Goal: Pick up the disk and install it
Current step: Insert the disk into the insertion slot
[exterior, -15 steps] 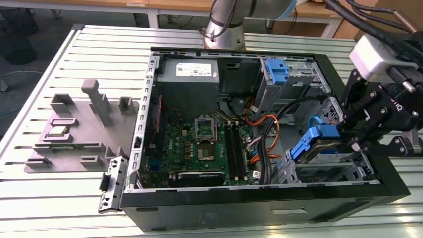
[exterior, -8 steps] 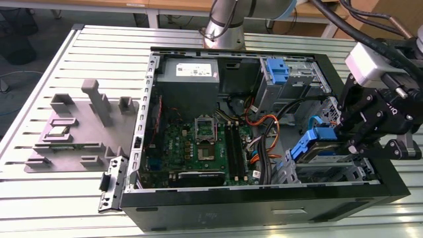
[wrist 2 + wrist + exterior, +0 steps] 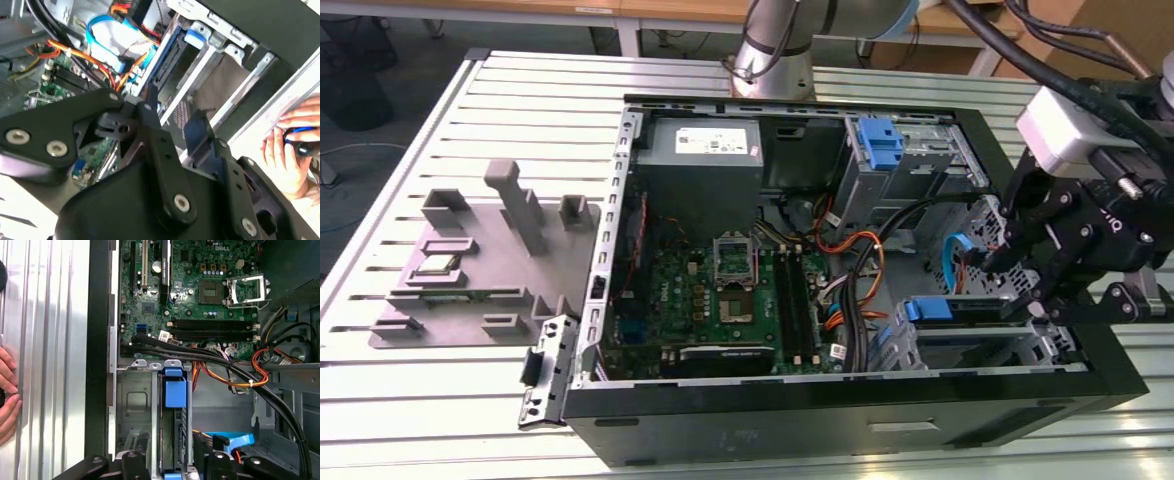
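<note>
The disk (image 3: pixel 175 393) stands on edge in the drive cage (image 3: pixel 131 400) at the front corner of the open computer case (image 3: pixel 854 415), its blue rail facing up. In the exterior view the disk (image 3: pixel 947 310) sits in the cage at the exterior view's right. My gripper (image 3: pixel 173 467) hangs right over it, both black fingers above the disk's edge. A narrow gap shows between them, so the gripper is open. In the exterior view, the gripper (image 3: pixel 1030 300) hovers at the cage's outer edge.
Black, orange and blue cables (image 3: pixel 235 372) run past the cage beside the motherboard (image 3: pixel 200 295). A bare blue bracket (image 3: pixel 881 145) sits in the upper bay. A person's hand (image 3: pixel 290 145) rests on the table by the case. A grey fixture (image 3: pixel 480 270) stands at the exterior view's left.
</note>
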Robot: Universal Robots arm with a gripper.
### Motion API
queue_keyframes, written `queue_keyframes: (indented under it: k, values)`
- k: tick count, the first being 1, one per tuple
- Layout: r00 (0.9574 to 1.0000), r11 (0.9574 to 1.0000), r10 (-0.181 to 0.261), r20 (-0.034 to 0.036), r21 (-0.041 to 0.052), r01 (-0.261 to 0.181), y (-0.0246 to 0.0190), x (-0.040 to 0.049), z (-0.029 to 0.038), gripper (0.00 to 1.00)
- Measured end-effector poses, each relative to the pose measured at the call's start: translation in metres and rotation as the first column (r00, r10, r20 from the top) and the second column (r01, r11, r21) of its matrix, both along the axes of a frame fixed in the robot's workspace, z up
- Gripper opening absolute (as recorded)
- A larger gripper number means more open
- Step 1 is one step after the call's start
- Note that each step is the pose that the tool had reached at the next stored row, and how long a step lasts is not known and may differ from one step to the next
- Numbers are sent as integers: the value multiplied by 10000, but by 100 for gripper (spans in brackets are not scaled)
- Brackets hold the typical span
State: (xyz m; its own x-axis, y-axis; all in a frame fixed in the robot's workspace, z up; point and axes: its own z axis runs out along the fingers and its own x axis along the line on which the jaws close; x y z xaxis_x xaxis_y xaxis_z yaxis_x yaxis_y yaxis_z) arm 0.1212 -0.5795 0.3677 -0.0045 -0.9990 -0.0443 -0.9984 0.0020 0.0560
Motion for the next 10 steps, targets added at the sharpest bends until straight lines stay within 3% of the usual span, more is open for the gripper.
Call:
queue_keyframes:
  k: [6, 10]
  values:
    - [10000, 10000, 4, 29, -1, -4, 21, -8, -31, 48]
    - [9999, 10000, 29, 96, 30, -29, 51, -14, -63, 48]
